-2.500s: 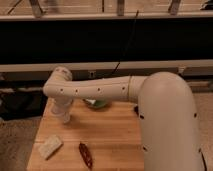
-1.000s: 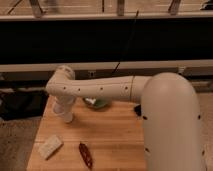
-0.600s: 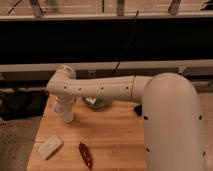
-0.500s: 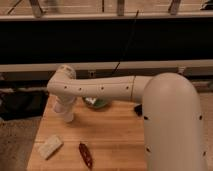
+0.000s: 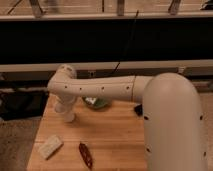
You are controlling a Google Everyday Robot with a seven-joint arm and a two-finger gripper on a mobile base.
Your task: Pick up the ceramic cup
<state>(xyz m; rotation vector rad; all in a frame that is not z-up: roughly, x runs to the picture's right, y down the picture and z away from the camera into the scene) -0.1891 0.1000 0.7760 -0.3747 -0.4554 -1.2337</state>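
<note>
My white arm reaches from the right across the wooden table to its back left corner, where the wrist bends down. The gripper points down there, with a small white shape at the bottom. I cannot tell whether that shape is the ceramic cup or the gripper's own end. The green bowl peeks out from under the forearm, just right of the gripper.
A pale rectangular block lies at the front left of the table. A dark red elongated object lies in front of the middle. A small dark thing sits by the arm at the right. Dark shelving stands behind the table.
The arm's big near link has shifted slightly. The wrist and gripper have shifted slightly right at the table's back left.
</note>
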